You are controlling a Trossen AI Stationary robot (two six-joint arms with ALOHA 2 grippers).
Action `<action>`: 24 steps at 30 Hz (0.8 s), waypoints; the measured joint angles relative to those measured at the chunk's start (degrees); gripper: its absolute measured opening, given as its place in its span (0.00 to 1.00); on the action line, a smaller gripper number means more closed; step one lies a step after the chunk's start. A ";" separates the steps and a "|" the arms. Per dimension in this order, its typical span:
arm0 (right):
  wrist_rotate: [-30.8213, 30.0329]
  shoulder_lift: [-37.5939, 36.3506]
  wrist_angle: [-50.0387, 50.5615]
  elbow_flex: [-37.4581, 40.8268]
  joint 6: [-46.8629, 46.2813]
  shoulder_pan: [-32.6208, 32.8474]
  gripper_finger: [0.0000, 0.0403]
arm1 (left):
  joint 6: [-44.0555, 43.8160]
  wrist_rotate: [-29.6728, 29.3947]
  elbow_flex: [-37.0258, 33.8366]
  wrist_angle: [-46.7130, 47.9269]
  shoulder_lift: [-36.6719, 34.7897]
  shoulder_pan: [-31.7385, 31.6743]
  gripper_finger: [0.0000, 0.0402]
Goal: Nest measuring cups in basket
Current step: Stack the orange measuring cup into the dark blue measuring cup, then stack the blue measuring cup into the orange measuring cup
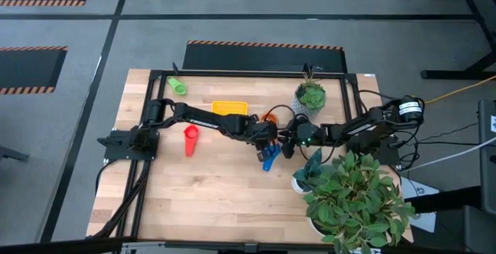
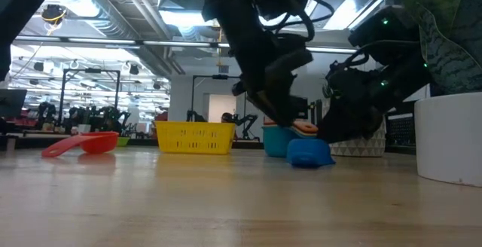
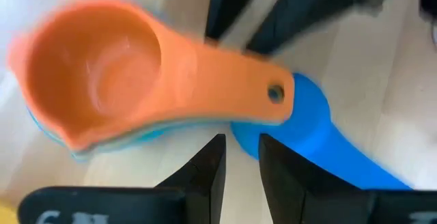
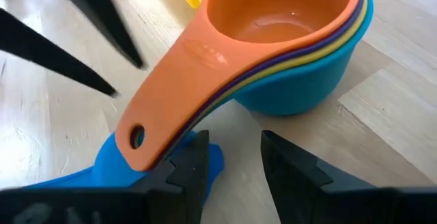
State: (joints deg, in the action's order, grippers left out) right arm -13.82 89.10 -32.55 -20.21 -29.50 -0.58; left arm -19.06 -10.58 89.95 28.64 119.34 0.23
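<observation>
a: orange cup (image 3: 102, 80) fills the left wrist view, sitting on top of a nested stack (image 4: 300, 67) of cups, light blue at the bottom, with a blue cup (image 1: 270, 158) lying mouth-down just beside its handle

b: biggest things first, though. wooden table (image 1: 209, 200), then the leafy plant (image 1: 353, 200) at the right front corner, then the two arms meeting in the middle

a: yes. left gripper (image 3: 240, 161) hangs right over the orange handle, fingers parted only a little, nothing between them. right gripper (image 4: 235, 159) faces it from the other side, fingers apart and empty too

b: and the yellow basket (image 1: 230, 108)?

a: left of the stack, near it, with no cup in it that i can see. red cup (image 1: 191, 139) lies apart on the left, green cup (image 1: 177, 85) at the far left edge

b: what could go wrong?

a: my guess is the two grippers clash, since both crowd the same handle. a pinch on the orange handle alone may lift that cup out and leave the rest

b: room to move?

a: open board to the front and left. the small potted plant (image 1: 310, 97) and the white pot (image 2: 452, 138) hem in the right side, so a lift toward the basket looks the safer path
</observation>
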 joint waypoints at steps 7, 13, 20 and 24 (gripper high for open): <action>-0.02 -1.42 2.34 0.00 0.06 0.00 0.34 | -1.82 9.56 -0.06 5.75 -1.67 1.68 0.20; -0.02 -4.47 3.46 0.00 1.31 0.00 0.34 | 2.26 13.43 -0.08 6.47 -1.59 4.56 0.20; -0.02 -8.35 5.66 0.00 1.51 0.00 0.34 | 11.03 12.34 -0.08 6.24 -1.57 7.62 0.28; -0.03 -10.49 7.43 0.00 1.72 0.00 0.34 | 14.35 9.08 -0.08 5.17 -1.56 8.63 0.36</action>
State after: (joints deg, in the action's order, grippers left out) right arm -13.86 78.61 -25.12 -20.21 -27.78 -0.57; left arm -4.71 -1.50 89.86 33.82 117.78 8.87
